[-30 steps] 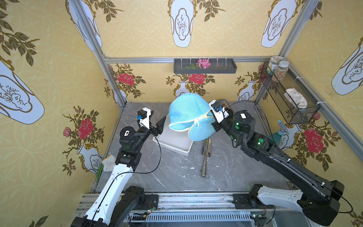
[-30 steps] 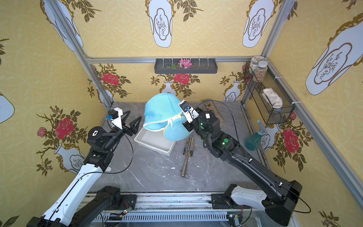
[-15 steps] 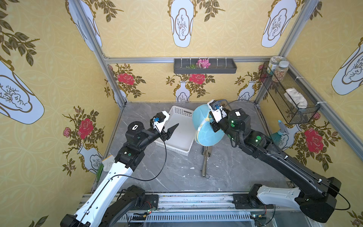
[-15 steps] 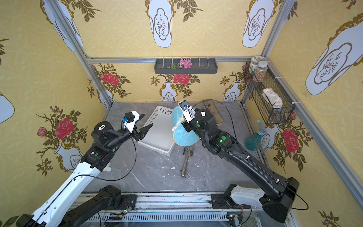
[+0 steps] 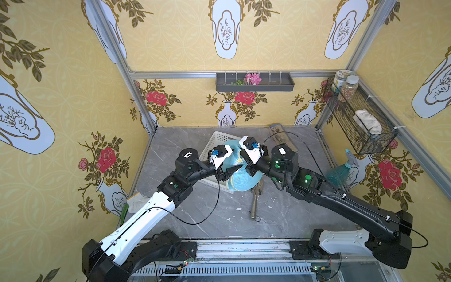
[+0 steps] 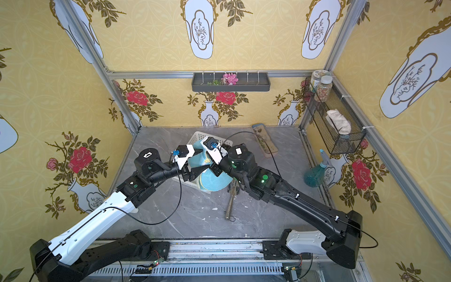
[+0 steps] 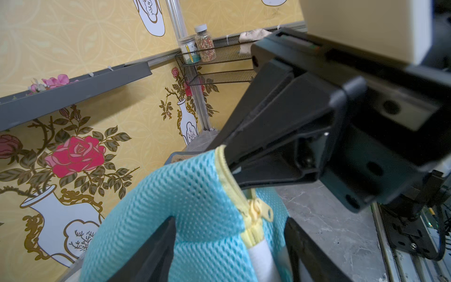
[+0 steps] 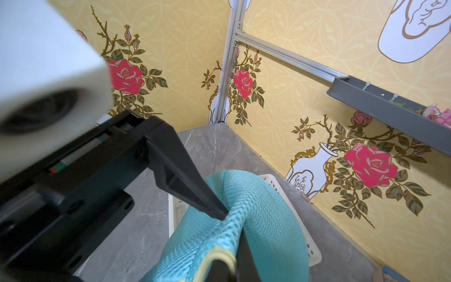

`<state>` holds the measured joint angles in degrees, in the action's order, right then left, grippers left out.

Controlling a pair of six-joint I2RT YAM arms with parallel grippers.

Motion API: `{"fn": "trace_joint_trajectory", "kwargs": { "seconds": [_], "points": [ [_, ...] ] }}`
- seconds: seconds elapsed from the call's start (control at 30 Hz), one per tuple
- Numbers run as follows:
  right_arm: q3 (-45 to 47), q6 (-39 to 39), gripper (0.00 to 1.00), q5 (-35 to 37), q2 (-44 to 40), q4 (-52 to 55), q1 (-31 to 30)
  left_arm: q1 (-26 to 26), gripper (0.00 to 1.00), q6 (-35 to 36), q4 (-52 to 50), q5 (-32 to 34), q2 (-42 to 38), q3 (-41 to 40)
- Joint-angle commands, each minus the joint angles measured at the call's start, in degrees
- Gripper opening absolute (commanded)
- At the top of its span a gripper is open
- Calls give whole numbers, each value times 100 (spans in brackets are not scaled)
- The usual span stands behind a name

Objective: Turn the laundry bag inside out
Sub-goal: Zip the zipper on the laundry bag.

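Leftward no longer, the left gripper (image 5: 233, 171) has swung in from beside the white perforated basket (image 5: 214, 142) to meet the laundry bag (image 5: 240, 182); the bag, a wide ballooned dome a second ago, now hangs as a narrower folded drape; the right gripper (image 5: 246, 166) has dropped lower with it.

Both top views show the bag held off the grey marble table (image 5: 219, 219), over the basket's near edge, between the two grippers; the right gripper's jaws are together, pinching the pale yellow zipper trim (image 7: 220, 156); the left gripper's jaws stand apart, straddling mesh just beside the zipper pull (image 7: 260, 211), not yet clamped.

Judging from this, the left is lining up a second hold at the opening, so the mouth can be spread and the body pushed through; the turning itself looks barely begun; soft mesh may slip or bunch as those jaws come together.
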<state>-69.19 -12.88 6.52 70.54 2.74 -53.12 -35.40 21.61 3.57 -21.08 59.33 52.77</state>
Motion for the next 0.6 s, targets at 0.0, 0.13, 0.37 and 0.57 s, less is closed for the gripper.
{"fn": "trace_joint_trajectory", "kwargs": {
  "seconds": [0.0, 0.13, 0.37, 0.57],
  "points": [
    [19, 31, 0, 248, 16, -657, -105, -3, 68, -14, 202, 181, 14, -89],
    [-13, 203, 0, 611, 46, -749, -125, -3, 66, -99, 302, 227, -9, -183],
    [-34, 352, 0, 918, 69, -666, -131, -2, 46, -76, 351, 359, -9, -216],
    [-229, 445, 0, 1331, 189, -284, -111, -2, 26, 31, 229, 300, -80, -176]
  ]
}}
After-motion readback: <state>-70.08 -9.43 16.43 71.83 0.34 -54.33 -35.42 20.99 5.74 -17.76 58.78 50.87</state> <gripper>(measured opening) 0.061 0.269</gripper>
